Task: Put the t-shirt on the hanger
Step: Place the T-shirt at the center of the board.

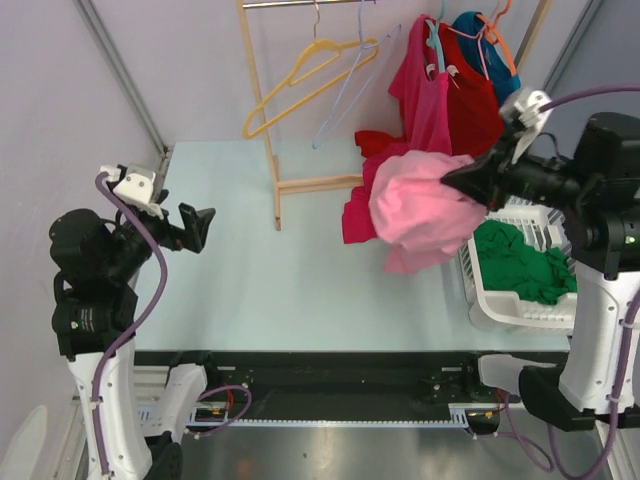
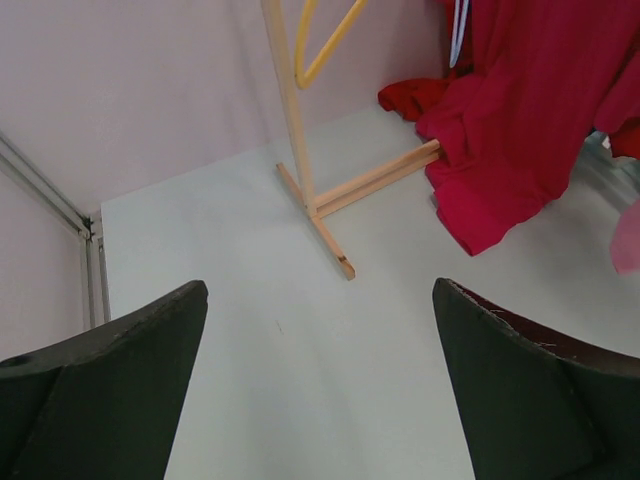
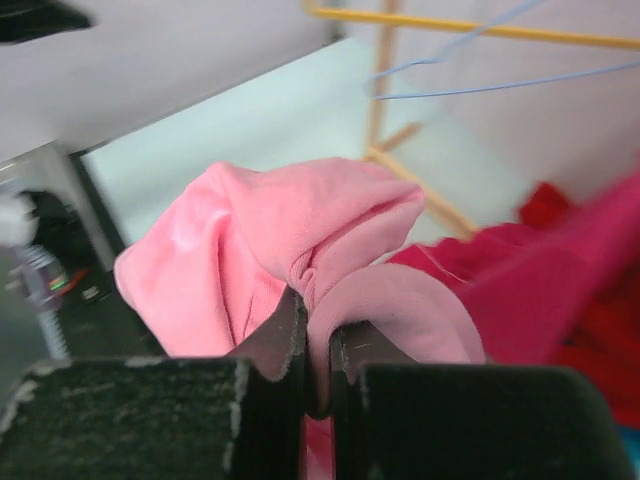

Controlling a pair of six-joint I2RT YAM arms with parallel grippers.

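The light pink t-shirt [image 1: 420, 210] hangs bunched in the air at the right, above the table. My right gripper [image 1: 455, 182] is shut on a fold of it; the right wrist view shows the pink cloth [image 3: 300, 250] pinched between the closed fingers [image 3: 285, 345]. The thin lavender-blue hanger [image 1: 352, 85] hangs on the wooden rack at the back and shows as a thin wire in the right wrist view [image 3: 480, 70]. My left gripper [image 1: 200, 228] is open and empty above the table at the left, its fingers [image 2: 120, 370] wide apart.
A wooden rack [image 1: 272, 120] stands at the back with a yellow hanger [image 1: 300, 80], a magenta shirt [image 1: 420, 100] and a red shirt [image 1: 475, 110] on a pink hanger [image 1: 497, 35]. A white basket [image 1: 510, 300] with green cloth [image 1: 520, 262] sits at the right.
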